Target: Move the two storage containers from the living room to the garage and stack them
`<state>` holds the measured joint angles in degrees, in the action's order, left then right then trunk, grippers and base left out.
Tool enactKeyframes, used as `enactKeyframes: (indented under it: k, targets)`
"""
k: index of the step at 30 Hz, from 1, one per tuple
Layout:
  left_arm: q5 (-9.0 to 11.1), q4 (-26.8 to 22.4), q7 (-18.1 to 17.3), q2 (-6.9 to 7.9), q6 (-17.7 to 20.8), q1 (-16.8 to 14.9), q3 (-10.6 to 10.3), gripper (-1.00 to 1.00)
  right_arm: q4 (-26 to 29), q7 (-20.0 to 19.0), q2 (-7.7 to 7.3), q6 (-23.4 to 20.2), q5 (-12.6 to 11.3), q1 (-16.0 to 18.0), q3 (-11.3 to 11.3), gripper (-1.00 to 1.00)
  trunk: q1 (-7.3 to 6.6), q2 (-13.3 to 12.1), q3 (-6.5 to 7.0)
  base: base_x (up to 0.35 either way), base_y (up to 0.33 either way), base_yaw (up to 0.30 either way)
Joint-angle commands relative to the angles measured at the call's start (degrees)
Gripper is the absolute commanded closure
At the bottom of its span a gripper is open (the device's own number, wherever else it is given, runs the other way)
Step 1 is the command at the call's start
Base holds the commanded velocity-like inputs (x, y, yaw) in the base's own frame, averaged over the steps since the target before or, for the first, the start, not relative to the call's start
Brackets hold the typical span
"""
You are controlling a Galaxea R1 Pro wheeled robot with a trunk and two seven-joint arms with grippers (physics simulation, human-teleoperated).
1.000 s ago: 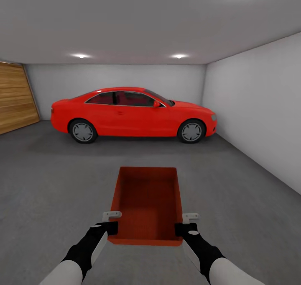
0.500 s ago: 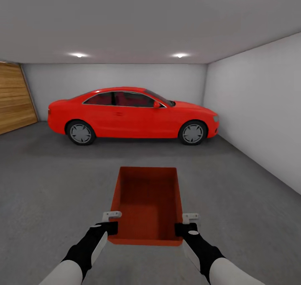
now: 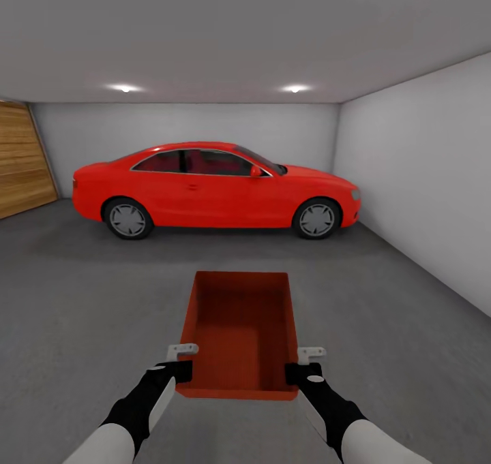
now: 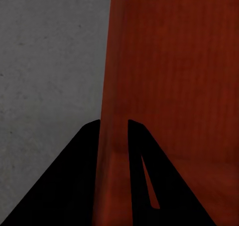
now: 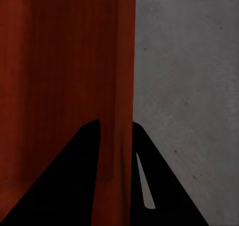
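I am in the garage, carrying one orange-red storage container [image 3: 239,328] in front of me above the dark grey concrete floor [image 3: 82,300]. My left gripper [image 3: 183,360] is shut on its left side wall near the close end, and my right gripper [image 3: 304,363] is shut on its right side wall. The bin is open-topped and empty. In the left wrist view the black fingers [image 4: 79,176] pinch the container wall [image 4: 112,136] between them. Likewise, the right wrist view has the wall [image 5: 115,136] clamped between the black fingers [image 5: 74,176].
A red coupe car [image 3: 215,188] is parked sideways across the back of the garage. A grey-white wall [image 3: 423,178] runs along the right. A wood-plank door [image 3: 20,157] stands at the far left. Open floor lies between me and the car.
The whole head view has shifted: the car looks slightly larger and wider, so the camera has moved forward. Both grippers and the container keep their place relative to me.
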<state>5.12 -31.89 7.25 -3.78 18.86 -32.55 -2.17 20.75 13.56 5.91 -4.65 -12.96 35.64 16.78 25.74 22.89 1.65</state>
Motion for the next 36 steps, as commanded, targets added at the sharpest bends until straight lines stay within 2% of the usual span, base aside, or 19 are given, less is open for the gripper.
enactKeyframes:
  k: [1, 19, 26, 36]
  targets:
    - [-0.3, 0.0, 0.7, 0.09, 0.4, 0.0, 0.5, 1.0, 0.3, 1.9, -0.46, 2.3, 0.7, 0.0, -2.1, 1.0, 0.05, 0.0, -0.02, 0.32, 0.0, 0.0]
    - [-0.3, 0.0, 0.7, 0.09, 0.4, 0.0, 0.5, 1.0, 0.3, 1.9, -0.43, 2.2, 0.7, 0.0, -2.2, 1.0, 0.05, 0.0, -0.02, 0.32, 0.0, -0.007]
    - [-0.3, 0.0, 0.7, 0.09, 0.4, 0.0, 0.5, 1.0, 0.3, 4.7, -0.22, 2.2, 0.7, 0.0, -2.3, 1.0, 0.05, 0.0, -0.02, 0.32, 0.0, -0.241]
    - [-0.3, 0.0, 0.7, 0.09, 0.4, 0.0, 0.5, 1.0, 0.3, 4.9, -0.41, 2.3, 0.7, 0.0, -2.3, 1.0, 0.05, 0.0, -0.02, 0.32, 0.0, -0.286]
